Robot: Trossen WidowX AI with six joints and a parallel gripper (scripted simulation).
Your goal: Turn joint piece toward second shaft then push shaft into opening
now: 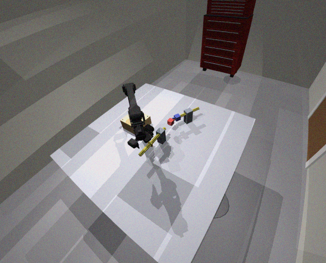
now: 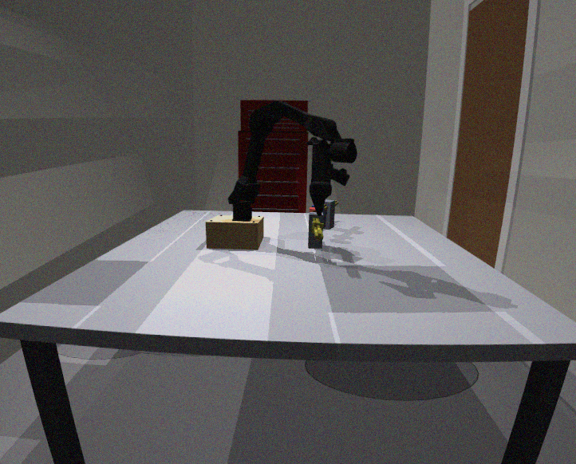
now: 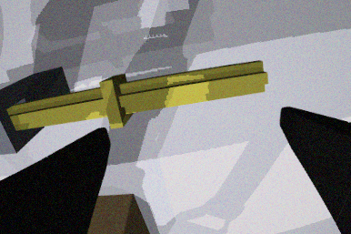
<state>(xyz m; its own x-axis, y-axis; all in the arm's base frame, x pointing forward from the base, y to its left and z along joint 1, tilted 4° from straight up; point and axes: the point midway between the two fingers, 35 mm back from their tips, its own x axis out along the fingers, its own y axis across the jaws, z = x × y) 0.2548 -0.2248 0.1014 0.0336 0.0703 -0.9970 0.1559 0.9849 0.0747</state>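
Observation:
The red joint piece (image 1: 170,121) (image 2: 312,209) hangs on the blue hinge part (image 1: 177,117) at the end of the first yellow shaft (image 1: 196,109), which passes through the far grey block (image 1: 188,116). Its opening faces roughly toward the second shaft; exact alignment is too small to tell. The second yellow shaft (image 1: 144,151) (image 2: 317,232) (image 3: 232,84) runs through the near grey block (image 1: 161,138) (image 3: 34,86), its front end short of the red piece. It has a collar (image 3: 111,104). My gripper (image 1: 145,143) (image 3: 195,127) is open and empty above the shaft's rear part, beside the collar.
The arm's wooden base (image 1: 127,124) (image 2: 233,235) stands left of the near block. The white table (image 1: 100,175) (image 2: 203,299) carries everything, with the arm's shadows across it. A red tool cabinet (image 1: 222,42) stands on the floor beyond the table.

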